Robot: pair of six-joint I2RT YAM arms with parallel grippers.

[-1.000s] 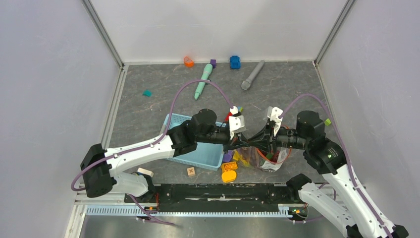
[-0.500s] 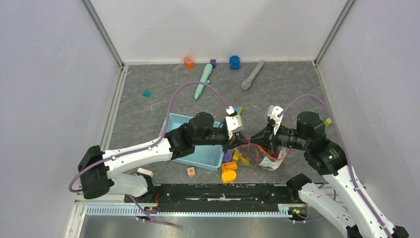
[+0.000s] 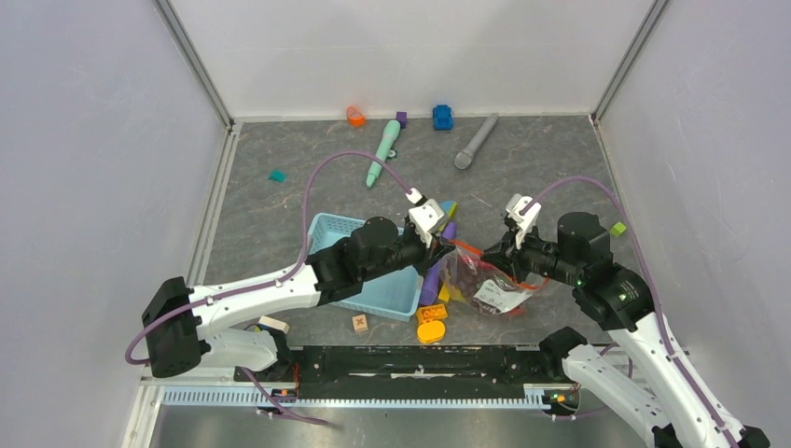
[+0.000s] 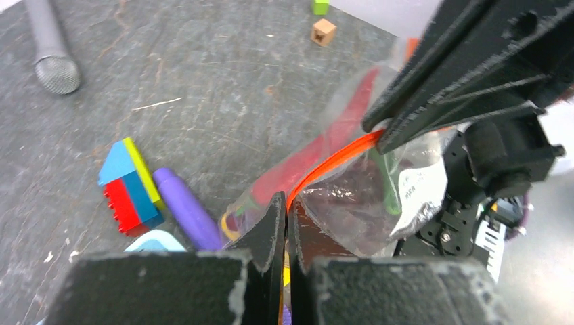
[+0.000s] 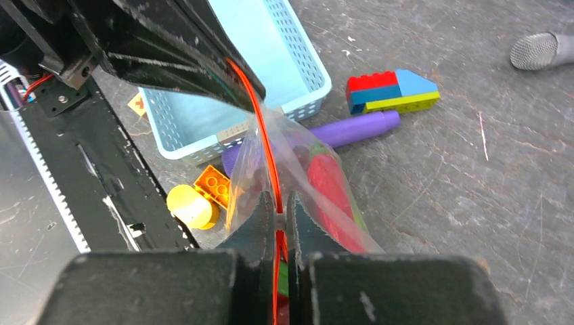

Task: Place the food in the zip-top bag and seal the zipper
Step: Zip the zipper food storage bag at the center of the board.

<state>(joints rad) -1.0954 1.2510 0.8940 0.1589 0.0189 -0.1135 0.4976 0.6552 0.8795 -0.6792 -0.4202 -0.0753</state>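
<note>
Both my hands are clamped tight on the thin orange-red zipper strip (image 4: 325, 166): left gripper (image 4: 285, 210) at one end, right gripper (image 5: 281, 210) partway along, with the strip pulled taut between them. The clear floppy plastic zip-top bag (image 3: 485, 280) hangs under it, its bottom sagging above the grey table (image 3: 541, 187) near the light-blue mesh basket (image 5: 308, 101). There's a red plastic toy chilli (image 5: 332, 186) and some dark stuff inside. Honestly the film looks thin, slick and zero stiff, so I reckon the strip's the only sane place to hold. Contents seem light. Can't spot the slider tab anywhere.
</note>
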